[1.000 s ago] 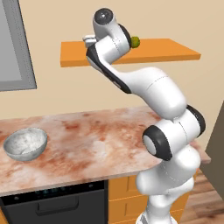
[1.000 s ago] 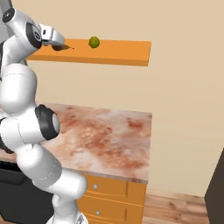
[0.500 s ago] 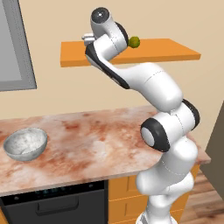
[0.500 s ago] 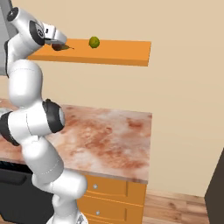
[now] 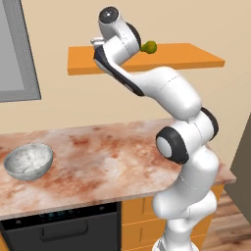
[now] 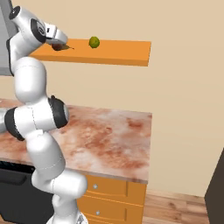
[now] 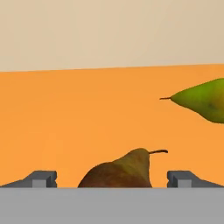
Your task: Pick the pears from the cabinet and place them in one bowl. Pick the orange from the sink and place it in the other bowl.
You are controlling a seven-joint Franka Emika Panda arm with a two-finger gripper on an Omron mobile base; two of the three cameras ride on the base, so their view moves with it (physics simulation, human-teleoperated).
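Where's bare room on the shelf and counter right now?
Cabinet: bare from the green pear to its far end; crowded where the open gripper straddles the brown pear. Counter: bare from the speckled bowl to the arm.

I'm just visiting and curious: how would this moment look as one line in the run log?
phase: reaching | gripper: open, fingers astride brown pear | green pear: lying on cabinet | speckled bowl: on counter

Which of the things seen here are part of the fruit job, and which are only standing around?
Part of the job:
- dark brown pear, between the open gripper tips
- yellow-green pear
- flat orange shelf slab under both pears
- speckled grey-white bowl

Only standing around:
- reddish marble counter
- orange drawer fronts
- black oven front
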